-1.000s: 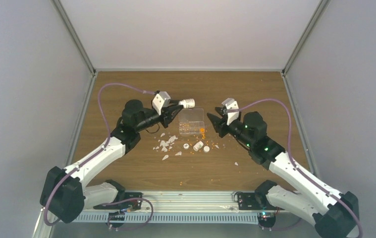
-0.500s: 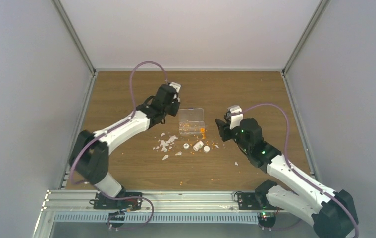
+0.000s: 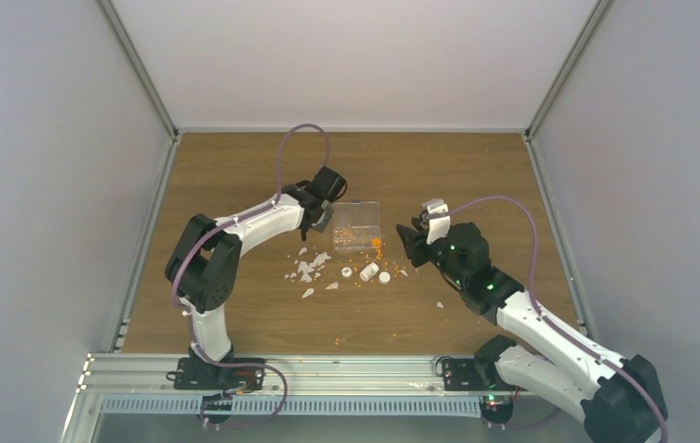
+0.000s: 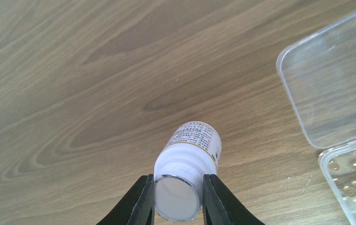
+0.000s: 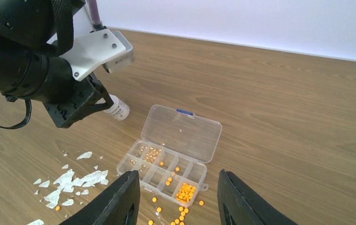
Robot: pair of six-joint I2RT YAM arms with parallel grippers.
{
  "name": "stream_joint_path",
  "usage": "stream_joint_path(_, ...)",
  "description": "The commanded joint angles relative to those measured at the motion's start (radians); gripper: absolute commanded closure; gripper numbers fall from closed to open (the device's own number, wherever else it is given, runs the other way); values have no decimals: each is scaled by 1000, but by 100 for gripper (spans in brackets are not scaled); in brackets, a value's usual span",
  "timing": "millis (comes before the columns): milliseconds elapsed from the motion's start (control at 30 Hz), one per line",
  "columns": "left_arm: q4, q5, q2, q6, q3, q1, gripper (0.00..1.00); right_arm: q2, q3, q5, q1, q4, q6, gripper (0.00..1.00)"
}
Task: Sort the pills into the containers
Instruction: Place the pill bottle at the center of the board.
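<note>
You have a brown wood-grain table (image 3: 235, 175) in front of you, closed in by pale grey walls (image 3: 51, 185). Near its middle lies the box (image 3: 357, 214), clear plastic, with its lid (image 5: 183, 131) folded open and flat on the far side.

The pills (image 5: 185, 191) are split three ways. A small orange heap fills one compartment at the box's near corner, a few single ones sit in the neighbouring compartments, and more lie loose on the wood just in front of the box. One compartment at the other end holds paler, golden grains.

Your left gripper (image 4: 178, 194) is clamped on a white vial (image 4: 192, 145). The fingers pinch its neck from both sides, and its labelled body points away from the wrist camera, down toward the wood. The vial is just left of the lid and apart from it. You cannot tell whether its base touches the table.

Your right gripper (image 5: 177, 173) stands wide open with nothing between its fingers. It hangs over the wood just right of the box and points at it.

White flakes (image 3: 307, 268) lie scattered to the near left of the box. Between them and the right gripper, a second vial (image 3: 370, 271) lies on its side with two caps (image 3: 347, 273) close by, among the loose pills.
</note>
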Motion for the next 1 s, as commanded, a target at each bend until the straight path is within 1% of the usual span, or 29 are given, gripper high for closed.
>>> stream_joint_path(0,-28,3,15,36,42,-12,100,16,-6,-9,-3,43,10,0)
stream_joint_path(167,-44,46,44,75,51,-23,100,29,-6,-10,-3,47,6,0)
stream_joint_path(333,-93,90,54,114,64,-35,100,42,-5,-9,-3,51,7,0)
stream_joint_path(500,-109,87,43,117,57,-43,100,54,-7,-9,-2,58,6,0)
stream_joint_path(533,-108,90,36,116,54,-43,99,58,-7,-9,-3,59,7,0)
stream_joint_path(567,-106,91,30,116,50,-43,91,64,-6,-20,-3,59,5,0)
stream_joint_path(600,-102,95,25,117,47,-43,78,68,-6,-31,-3,58,4,0)
stream_joint_path(667,-98,104,13,122,44,-43,41,74,-4,-34,-3,58,5,0)
stream_joint_path(700,-95,103,7,125,42,-44,30,75,-4,-35,-3,58,5,0)
stream_joint_path(733,-91,95,1,126,42,-44,24,75,-4,-35,-3,58,4,0)
stream_joint_path(833,-82,70,-18,131,42,-44,14,76,-6,-37,-4,60,4,0)
stream_joint_path(900,-72,61,-34,135,46,-43,12,81,-6,-43,-3,62,3,0)
stream_joint_path(967,-61,54,-47,139,56,-43,7,90,-4,-56,-2,65,2,0)
